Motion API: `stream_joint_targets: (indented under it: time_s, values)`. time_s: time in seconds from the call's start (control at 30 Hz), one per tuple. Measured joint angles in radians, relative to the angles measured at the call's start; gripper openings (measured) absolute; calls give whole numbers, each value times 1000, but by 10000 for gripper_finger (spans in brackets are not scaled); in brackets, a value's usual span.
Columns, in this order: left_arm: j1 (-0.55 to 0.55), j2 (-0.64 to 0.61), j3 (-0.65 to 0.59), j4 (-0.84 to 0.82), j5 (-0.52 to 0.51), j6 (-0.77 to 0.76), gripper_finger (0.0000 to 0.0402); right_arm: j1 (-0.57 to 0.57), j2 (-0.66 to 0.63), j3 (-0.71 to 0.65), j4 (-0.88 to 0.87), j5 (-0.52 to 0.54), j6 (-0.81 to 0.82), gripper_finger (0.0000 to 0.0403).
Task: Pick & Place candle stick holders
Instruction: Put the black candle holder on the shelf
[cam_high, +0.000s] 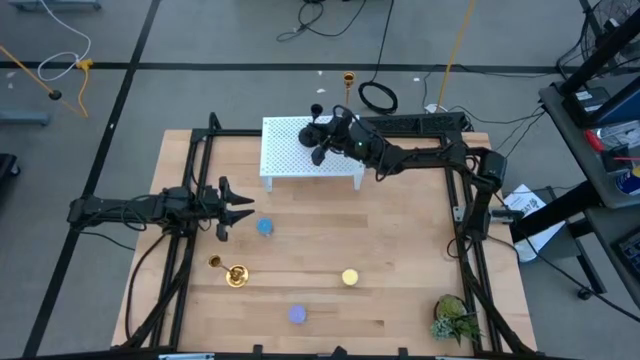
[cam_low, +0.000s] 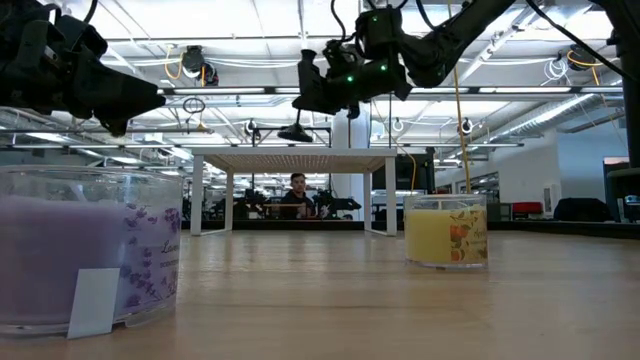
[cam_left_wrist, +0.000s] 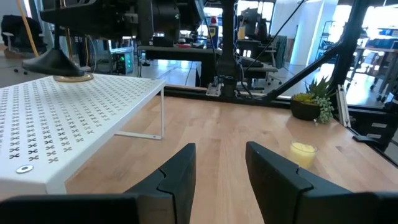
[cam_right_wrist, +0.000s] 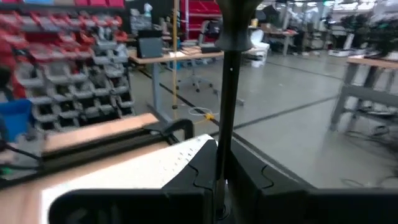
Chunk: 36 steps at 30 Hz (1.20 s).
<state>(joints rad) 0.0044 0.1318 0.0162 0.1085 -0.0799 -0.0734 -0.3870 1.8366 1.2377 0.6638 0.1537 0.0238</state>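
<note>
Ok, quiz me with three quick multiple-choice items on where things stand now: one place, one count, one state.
1. Where is the right gripper?
A. above the white rack
B. above the plant
C. beside the purple cup

2. How many small round cups stand on the table?
A. one
B. three
C. five

3. How is the left gripper?
A. shut on the blue cup
B. shut on a gold stick
C. open and empty

Answers:
1 A: the right gripper hangs over the white rack, shut on the black holder.
2 B: blue cup, yellow cup, purple cup.
3 C: the left gripper shows bare table between its fingers.
</note>
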Motion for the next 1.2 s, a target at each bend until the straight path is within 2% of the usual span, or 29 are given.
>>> stream_joint_targets:
  time_s: [0.17,0.3,0.43,0.57,0.87,1.2]
  values:
    - [0,0,0,3,0,7,147,11,1,48,-17,-4,-14,13]
    - [1,0,0,23,0,38,147,16,-3,136,-108,-31,-24,13]
    - [1,0,0,29,0,43,147,30,-1,157,-199,0,-60,13]
    - [1,0,0,30,0,43,147,28,1,157,-202,52,-61,13]
    - [1,0,0,32,0,39,147,1,129,157,-130,58,-53,13]
    - [0,0,0,23,1,37,147,-36,141,158,-129,112,-35,13]
